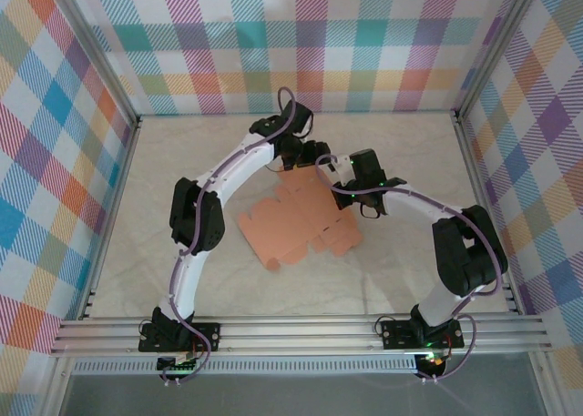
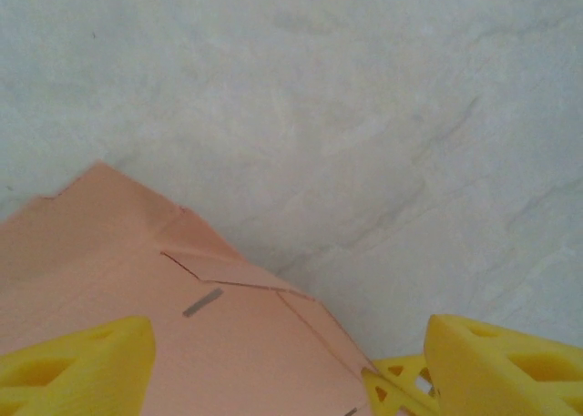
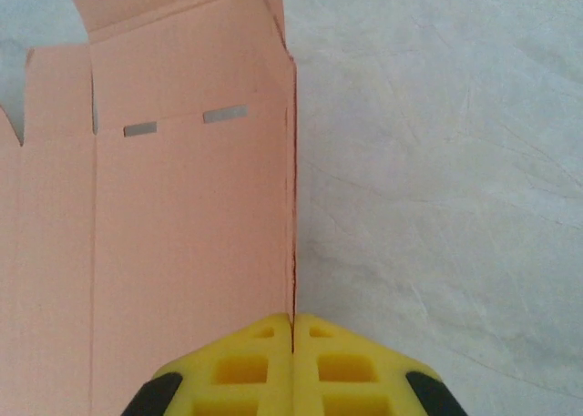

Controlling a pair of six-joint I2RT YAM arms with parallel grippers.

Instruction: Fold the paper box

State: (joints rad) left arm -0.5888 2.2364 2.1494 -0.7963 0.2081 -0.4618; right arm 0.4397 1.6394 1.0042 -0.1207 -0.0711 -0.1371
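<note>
Cream tabletop (image 1: pixel 158 267), unfolded paper box (image 1: pixel 291 227), two slots (image 3: pixel 225 114) in right wrist view

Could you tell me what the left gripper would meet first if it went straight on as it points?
Most likely the paper box: its salmon sheet lies between the fingers of the open left gripper. Depth is unclear; it might land on the table beyond.

The paper box (image 1: pixel 296 223) lies partly on the table (image 1: pixel 182 161), near its middle.

The pale cream worktop (image 1: pixel 158 267) carries the salmon-orange paper box (image 1: pixel 282 229), an unfolded die-cut sheet lying near its middle with one edge raised.
</note>
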